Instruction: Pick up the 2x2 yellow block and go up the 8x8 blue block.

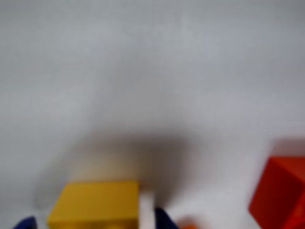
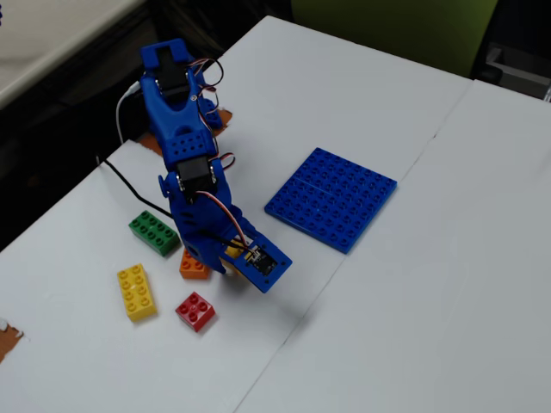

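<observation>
The 2x2 yellow block (image 1: 95, 205) lies at the bottom edge of the blurred wrist view, between the two blue fingertips of my gripper (image 1: 95, 222). The right finger's white pad (image 1: 147, 210) touches the block's side. A small gap shows between the left fingertip (image 1: 26, 223) and the block, so the gripper is open around it. In the fixed view my gripper (image 2: 225, 258) is down near the table, and only a sliver of the yellow block (image 2: 231, 252) shows under the arm. The 8x8 blue block (image 2: 331, 198) lies flat on the table to the right of the arm, apart from it.
A red brick (image 2: 195, 311) (image 1: 281, 195), an orange brick (image 2: 194, 265), a long yellow brick (image 2: 136, 292) and a green brick (image 2: 154, 233) lie close around the gripper. The table's edge runs along the left of the fixed view.
</observation>
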`<state>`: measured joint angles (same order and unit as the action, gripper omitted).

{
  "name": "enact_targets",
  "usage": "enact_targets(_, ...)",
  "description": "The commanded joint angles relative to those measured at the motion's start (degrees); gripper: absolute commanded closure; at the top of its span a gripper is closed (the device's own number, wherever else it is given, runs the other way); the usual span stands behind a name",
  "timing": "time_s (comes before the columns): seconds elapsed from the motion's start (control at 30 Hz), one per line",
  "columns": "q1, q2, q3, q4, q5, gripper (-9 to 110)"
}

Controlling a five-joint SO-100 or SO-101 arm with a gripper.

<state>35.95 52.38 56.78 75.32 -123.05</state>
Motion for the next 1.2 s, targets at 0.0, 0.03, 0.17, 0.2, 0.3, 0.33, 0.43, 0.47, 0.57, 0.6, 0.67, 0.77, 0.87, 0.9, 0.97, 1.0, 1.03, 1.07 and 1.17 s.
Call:
enact_targets(0.0, -0.88, 0.62, -2.46, -0.35, 1.67, 80)
enact_targets(0.03, -0.97, 0.79, -2.46, -0.09, 2.02, 82)
enact_targets(0.17, -1.14, 2.37, -1.32, 0.62, 2.72, 86)
enact_targets(0.2, -1.14, 2.72, -1.23, 0.97, 2.72, 87)
enact_targets(0.3, -1.14, 4.04, -1.14, 2.11, 2.99, 91)
enact_targets(0.33, -1.14, 4.57, -1.14, 2.64, 2.99, 93)
enact_targets(0.43, -1.14, 7.56, -0.18, 4.48, 2.99, 96)
enact_targets(0.47, -1.14, 8.88, 0.09, 5.89, 2.72, 96)
enact_targets(0.57, -1.23, 14.41, 0.09, 12.48, 1.49, 98)
enact_targets(0.6, -1.23, 16.88, 0.09, 15.47, 0.62, 99)
enact_targets(0.67, -1.23, 22.41, 0.09, 21.09, -1.41, 100)
enact_targets(0.77, -2.55, 33.40, 4.66, 24.87, -2.37, 100)
enact_targets(0.87, -7.73, 44.91, 10.90, 24.87, 1.85, 100)
enact_targets(0.9, -9.84, 47.46, 11.16, 24.87, 3.87, 100)
enact_targets(0.97, -14.33, 51.42, 10.28, 24.87, 9.23, 100)
enact_targets(1.0, -16.44, 52.82, 8.79, 24.87, 12.30, 100)
enact_targets(1.03, -18.54, 53.88, 6.77, 24.87, 15.12, 100)
enact_targets(1.07, -20.57, 54.32, 3.96, 24.79, 17.84, 100)
enact_targets(1.17, -25.93, 53.53, -6.50, 24.79, 26.72, 100)
